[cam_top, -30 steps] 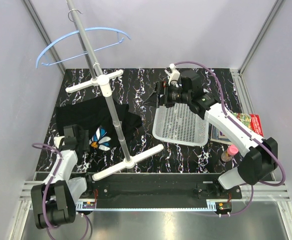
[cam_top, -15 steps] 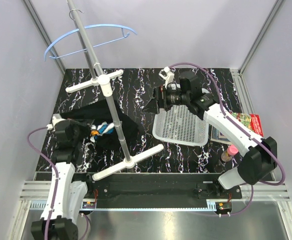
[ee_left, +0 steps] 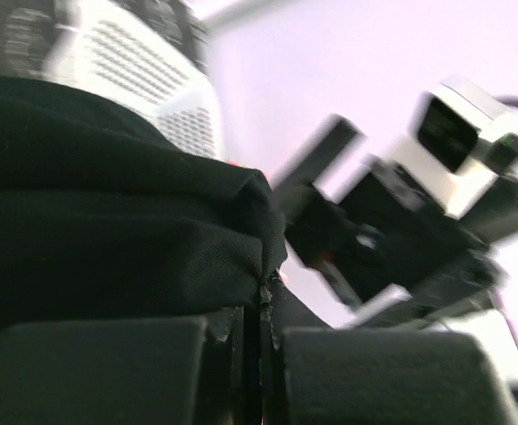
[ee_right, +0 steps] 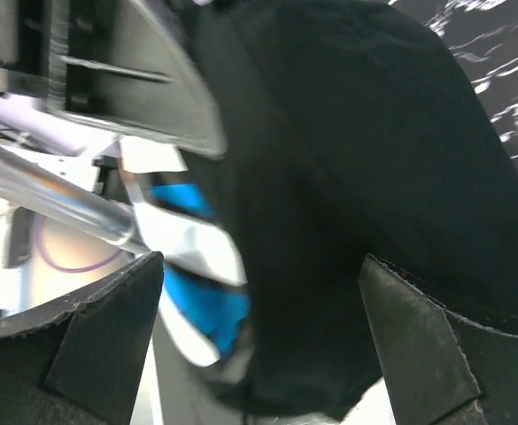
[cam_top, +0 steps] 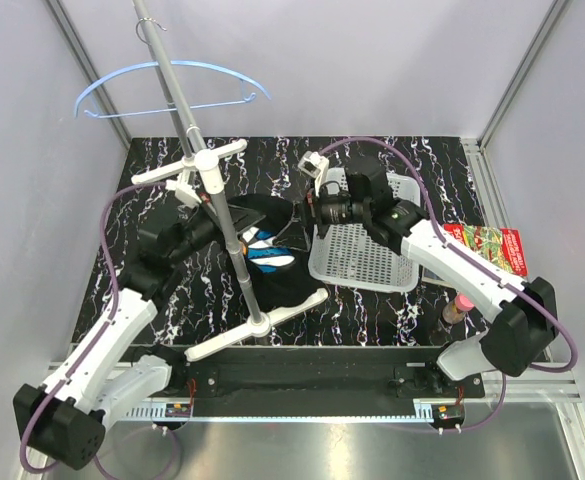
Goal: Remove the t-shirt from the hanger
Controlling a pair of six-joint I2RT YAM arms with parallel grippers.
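The black t-shirt [cam_top: 264, 252] hangs bunched beside the stand pole, its white and blue print facing up. My left gripper [cam_top: 227, 218] is shut on the t-shirt's upper left edge; in the left wrist view the cloth [ee_left: 108, 204] fills the left and the jaws [ee_left: 263, 305] pinch its fold. My right gripper [cam_top: 295, 212] stands open just right of the t-shirt. In the right wrist view the black cloth [ee_right: 365, 195] and blue print [ee_right: 197, 305] lie between the spread fingers [ee_right: 259, 341]. The light-blue hanger [cam_top: 172, 85] hangs bare from the pole's top hook.
A grey stand pole [cam_top: 222, 200] rises mid-table on white crossbar feet [cam_top: 257, 325], right beside the shirt. A white mesh basket [cam_top: 367, 255] sits under the right arm. A red booklet [cam_top: 497, 248] and a pink-capped bottle [cam_top: 459, 305] are at the right edge.
My left gripper shut on the shirt and carried it up and right from the left of the mat to the pole. The right gripper moved left toward it. The hanger swung.
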